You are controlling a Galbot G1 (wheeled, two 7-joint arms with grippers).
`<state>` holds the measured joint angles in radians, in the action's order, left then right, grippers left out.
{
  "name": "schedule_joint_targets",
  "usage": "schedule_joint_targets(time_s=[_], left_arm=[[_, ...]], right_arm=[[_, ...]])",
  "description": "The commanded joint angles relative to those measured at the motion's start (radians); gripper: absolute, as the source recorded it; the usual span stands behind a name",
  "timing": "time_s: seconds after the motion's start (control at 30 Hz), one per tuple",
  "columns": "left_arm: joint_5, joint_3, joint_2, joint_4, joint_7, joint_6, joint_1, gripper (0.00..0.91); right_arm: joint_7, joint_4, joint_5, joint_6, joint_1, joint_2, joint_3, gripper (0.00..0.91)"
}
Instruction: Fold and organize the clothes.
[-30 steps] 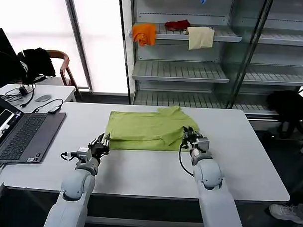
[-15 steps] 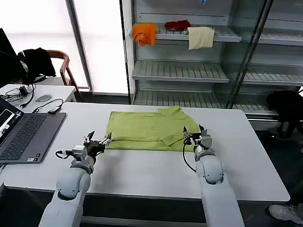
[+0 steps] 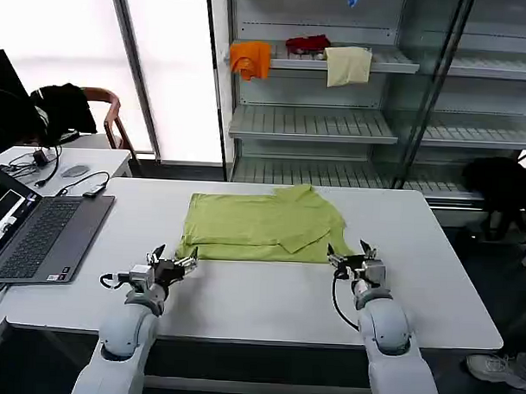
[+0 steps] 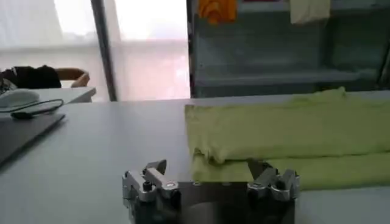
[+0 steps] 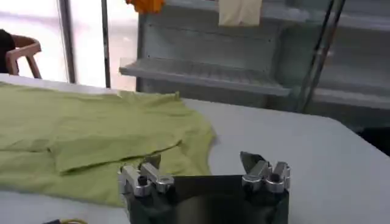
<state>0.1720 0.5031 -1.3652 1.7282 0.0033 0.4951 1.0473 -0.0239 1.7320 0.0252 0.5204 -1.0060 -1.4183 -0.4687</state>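
Observation:
The lime-green T-shirt lies folded into a wide band on the white table, one sleeve sticking out at its far right. My left gripper is open, low over the table just in front of the shirt's near left corner, nothing in it. My right gripper is open too, just off the shirt's near right corner. In the left wrist view the shirt's layered edge lies right past the open gripper. In the right wrist view the shirt spreads beyond the open gripper.
An open laptop sits on the table's left side, with cables and a mouse on a side desk. Behind the table stands a shelf rack holding orange, red and cream cloths. A chair with a black garment stands back left.
Both grippers have come down a little, and the right one has moved outward to the right. The shirt stays folded on the table.

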Motion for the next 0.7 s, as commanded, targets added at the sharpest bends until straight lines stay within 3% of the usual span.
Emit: schedule_joint_targets(time_s=[0.03, 0.07, 0.1, 0.17, 0.7], left_arm=[[-0.001, -0.001, 0.001, -0.012, 0.001, 0.005, 0.007, 0.343], [-0.001, -0.003, 0.0, -0.016, 0.001, 0.004, 0.002, 0.141], [-0.002, -0.005, -0.001, -0.023, 0.002, 0.003, -0.001, 0.05], [-0.005, -0.01, -0.003, -0.03, 0.003, 0.002, -0.005, 0.02], [-0.02, -0.022, -0.006, -0.039, 0.008, -0.028, 0.0, 0.0]], right_arm=[[-0.005, 0.012, 0.002, 0.009, -0.041, 0.011, -0.006, 0.373], [-0.005, 0.003, -0.002, 0.006, -0.035, 0.007, -0.005, 0.191], [-0.005, -0.006, -0.004, 0.004, -0.032, 0.005, -0.005, 0.081], [-0.007, -0.023, -0.01, 0.001, -0.026, -0.002, -0.001, 0.0], [-0.008, -0.019, 0.028, -0.007, -0.035, -0.002, 0.004, 0.0]])
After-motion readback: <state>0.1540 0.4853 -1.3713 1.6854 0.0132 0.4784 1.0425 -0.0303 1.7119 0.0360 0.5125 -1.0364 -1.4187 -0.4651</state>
